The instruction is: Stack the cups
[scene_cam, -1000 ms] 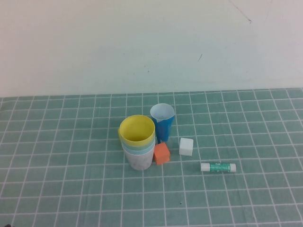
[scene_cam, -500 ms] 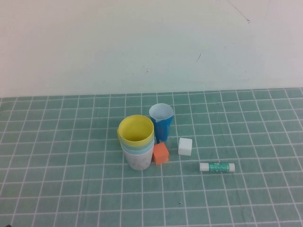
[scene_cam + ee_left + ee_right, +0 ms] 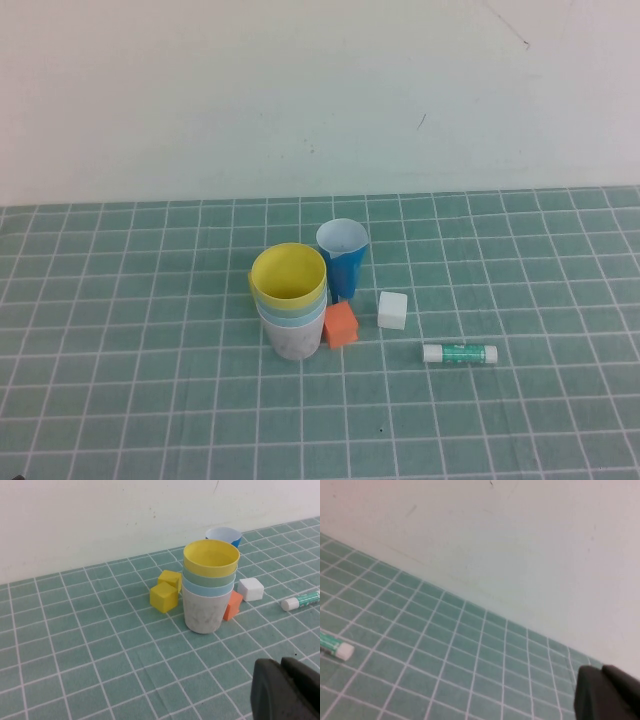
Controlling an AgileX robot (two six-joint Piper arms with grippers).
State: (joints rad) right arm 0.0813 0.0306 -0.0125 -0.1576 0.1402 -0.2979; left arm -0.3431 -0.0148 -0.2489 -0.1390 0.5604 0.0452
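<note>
The four cups stand nested in one upright stack at the table's middle: yellow cup (image 3: 288, 275) on top, pale green and light blue rims below it, pale pink-white cup (image 3: 294, 342) at the bottom. The left wrist view shows the same stack: yellow (image 3: 210, 560), green (image 3: 208, 579), light blue (image 3: 207, 590), pink-white (image 3: 202, 612). My left gripper (image 3: 281, 664) is shut and empty, high over the mat, well short of the stack. My right gripper (image 3: 602, 672) is shut and empty, off to the right, facing the wall. Neither gripper shows in the high view.
A darker blue cup (image 3: 343, 258) with a white inside stands just behind the stack. An orange cube (image 3: 341, 325) touches the stack's right side; a white cube (image 3: 393, 310) and a glue stick (image 3: 460, 353) lie further right. Two yellow cubes (image 3: 164, 597) sit beside the stack.
</note>
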